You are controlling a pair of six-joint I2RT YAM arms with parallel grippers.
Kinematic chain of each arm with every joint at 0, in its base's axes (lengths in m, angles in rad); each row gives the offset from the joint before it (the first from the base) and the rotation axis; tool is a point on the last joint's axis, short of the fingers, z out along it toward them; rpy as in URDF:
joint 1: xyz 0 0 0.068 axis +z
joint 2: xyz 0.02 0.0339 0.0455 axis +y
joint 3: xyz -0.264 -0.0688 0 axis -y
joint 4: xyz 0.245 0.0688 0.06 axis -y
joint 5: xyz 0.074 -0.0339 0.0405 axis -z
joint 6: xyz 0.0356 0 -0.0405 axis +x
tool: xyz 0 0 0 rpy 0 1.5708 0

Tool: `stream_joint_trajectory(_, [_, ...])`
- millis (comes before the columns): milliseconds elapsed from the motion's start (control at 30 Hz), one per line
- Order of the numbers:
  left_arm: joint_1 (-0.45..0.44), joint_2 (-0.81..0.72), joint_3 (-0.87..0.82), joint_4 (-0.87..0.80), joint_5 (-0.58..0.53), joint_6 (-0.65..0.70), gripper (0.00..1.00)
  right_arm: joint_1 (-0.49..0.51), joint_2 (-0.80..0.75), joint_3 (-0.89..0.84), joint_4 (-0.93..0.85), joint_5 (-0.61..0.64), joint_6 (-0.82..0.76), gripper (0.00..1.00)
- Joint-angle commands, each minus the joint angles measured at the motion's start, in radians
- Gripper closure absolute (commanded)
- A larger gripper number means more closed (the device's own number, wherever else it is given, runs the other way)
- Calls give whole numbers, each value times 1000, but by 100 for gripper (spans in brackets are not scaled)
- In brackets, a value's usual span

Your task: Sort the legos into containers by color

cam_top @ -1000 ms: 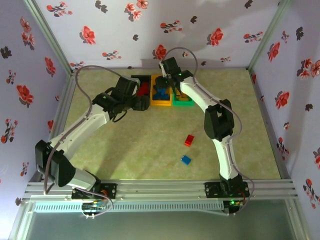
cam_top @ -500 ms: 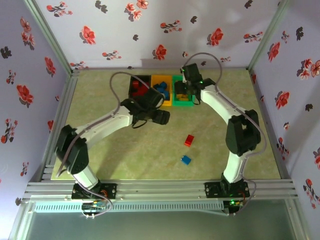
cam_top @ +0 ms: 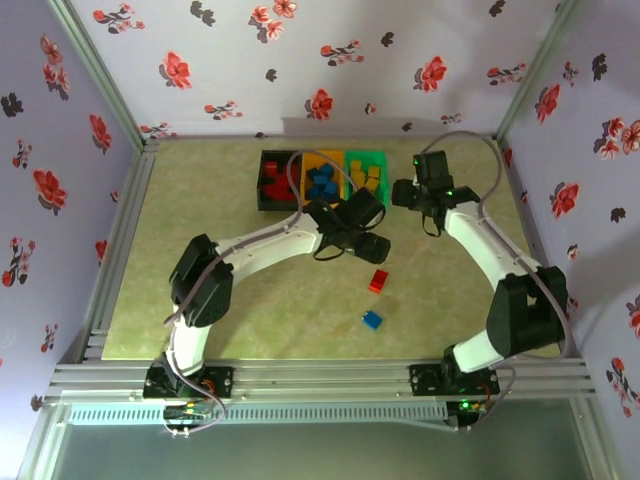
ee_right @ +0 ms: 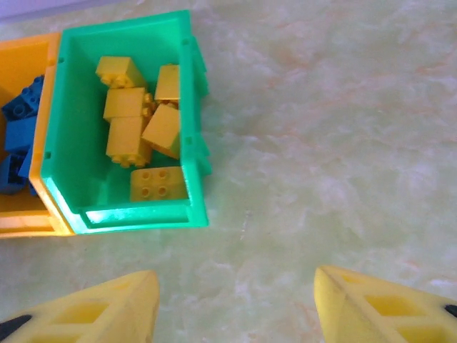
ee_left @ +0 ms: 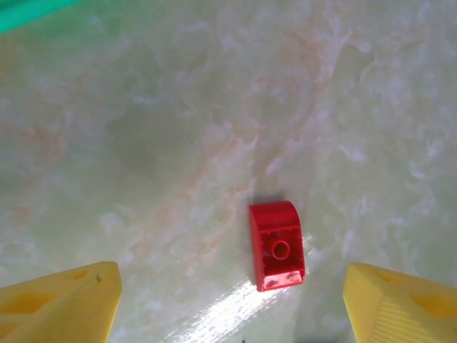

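Observation:
A loose red lego (ee_left: 277, 245) lies on the table between and just ahead of my open left gripper (ee_left: 232, 307), nearer its right finger (ee_left: 400, 304). From above, the left gripper (cam_top: 372, 248) hovers just above that red lego (cam_top: 379, 281), and a blue lego (cam_top: 372, 320) lies nearer the front. The black bin (cam_top: 262, 180) holds red bricks, the orange bin (cam_top: 325, 160) blue ones, the green bin (cam_top: 366, 154) yellow ones. My right gripper (ee_right: 235, 307) is open and empty over bare table, right of the green bin (ee_right: 193, 143) with its yellow bricks (ee_right: 132, 114).
The three bins stand side by side at the back centre. The left arm reaches across the table in front of the orange bin. A corner of the green bin (ee_left: 28, 11) is at the left wrist view's top left. Flowered walls enclose the table.
The left arm swung from the black bin rightward and forward to the loose red lego. The right arm moved from over the orange bin to the right, past the green bin.

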Motion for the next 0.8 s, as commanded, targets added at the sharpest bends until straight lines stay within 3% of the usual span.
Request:
stream_joint_trajectory(0, [-19, 58, 55, -83, 34, -24, 19, -34, -45, -39, 31, -11, 31, 40])
stream_joint_trajectory(467, [-86, 266, 214, -172, 90, -51, 21, -67, -70, -80, 32, -38, 34, 40])
stream_joint_trajectory(767, [-89, 303, 231, -189, 94, -58, 29, -70, -73, -80, 26, -37, 33, 40])
